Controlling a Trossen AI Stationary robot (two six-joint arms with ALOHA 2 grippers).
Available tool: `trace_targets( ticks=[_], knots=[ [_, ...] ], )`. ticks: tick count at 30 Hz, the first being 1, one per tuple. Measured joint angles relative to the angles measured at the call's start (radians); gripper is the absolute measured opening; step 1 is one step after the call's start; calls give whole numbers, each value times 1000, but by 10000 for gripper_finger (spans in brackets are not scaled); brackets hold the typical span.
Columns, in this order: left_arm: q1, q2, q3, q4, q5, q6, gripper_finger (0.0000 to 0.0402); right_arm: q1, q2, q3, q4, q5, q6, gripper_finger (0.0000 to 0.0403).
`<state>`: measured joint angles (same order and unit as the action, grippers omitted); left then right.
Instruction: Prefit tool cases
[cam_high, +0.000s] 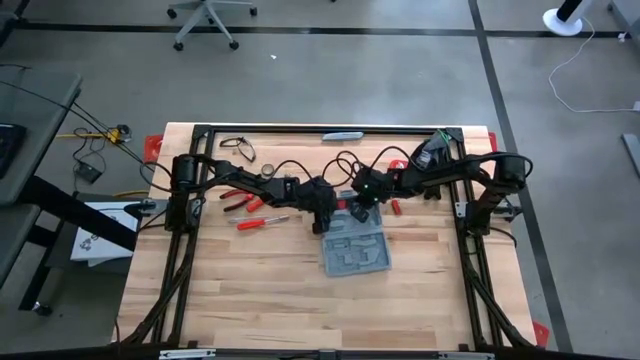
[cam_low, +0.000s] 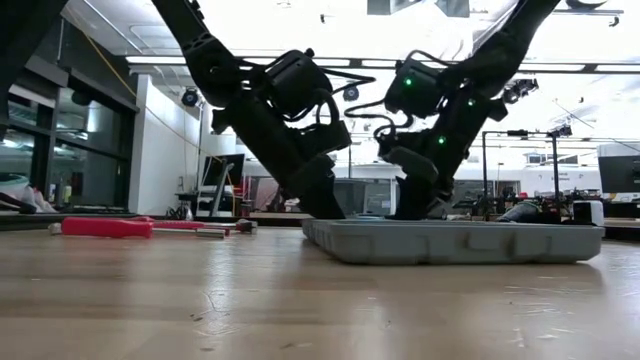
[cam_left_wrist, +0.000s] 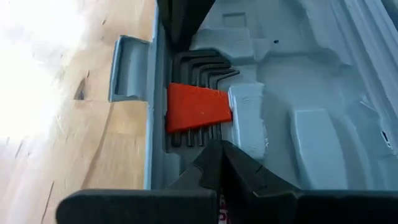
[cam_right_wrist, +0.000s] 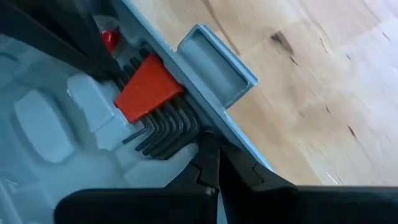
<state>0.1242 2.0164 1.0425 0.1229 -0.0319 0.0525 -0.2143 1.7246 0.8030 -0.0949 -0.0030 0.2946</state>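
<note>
Case open and flat near mid-counter: blue-grey tool case (cam_high: 354, 248) lying tray-up on the wooden counter (cam_high: 260, 300), latch tab (cam_left_wrist: 126, 67) jutting past its edge. Both claws down at the far rim of the tray, side by side. Left claw (cam_left_wrist: 219, 163) pinched to a narrow point, nothing between the fingers, tip hovering just short of the hex key set (cam_left_wrist: 198, 106) in its red holder, already bedded in a moulded slot beside the case wall. Right claw (cam_right_wrist: 210, 165) likewise pinched tight and empty, nosing at the same rim from the other side, near the bent ends of the keys. Red-handled tools (cam_high: 252, 212) lying loose on the counter to the left of the case, apart from it, not yet seated. Handling call: thin moulded plastic, likely light and stiff but slick, prone to skate on the wood under any sideways push, so better pressed straight down or pinned with one claw. Best purchase probably the raised rim or the latch tab; moulded pockets too shallow for a pinch. Hex keys steel, small, snug in the holder, likely needing a firm downward press rather than a grip.
</note>
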Motion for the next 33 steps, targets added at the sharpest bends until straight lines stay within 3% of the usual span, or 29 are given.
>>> trace_targets(
  ticks=[11,15,17,21,33],
  knots=[
    [-3,-2,0,-5,-14,0,0,-2,4,-4,110,-148,-5,0],
    [3,8,6,36,-67,0,0,15,1,6,237,-386,-18,0],
    [5,13,2,35,-94,-8,0,17,6,1,297,-444,-16,0],
    [8,47,5,75,-79,-19,0,19,-19,4,321,-401,8,0],
    [6,73,4,142,-43,-25,0,-24,-117,2,-98,-60,-49,0]
  ],
)
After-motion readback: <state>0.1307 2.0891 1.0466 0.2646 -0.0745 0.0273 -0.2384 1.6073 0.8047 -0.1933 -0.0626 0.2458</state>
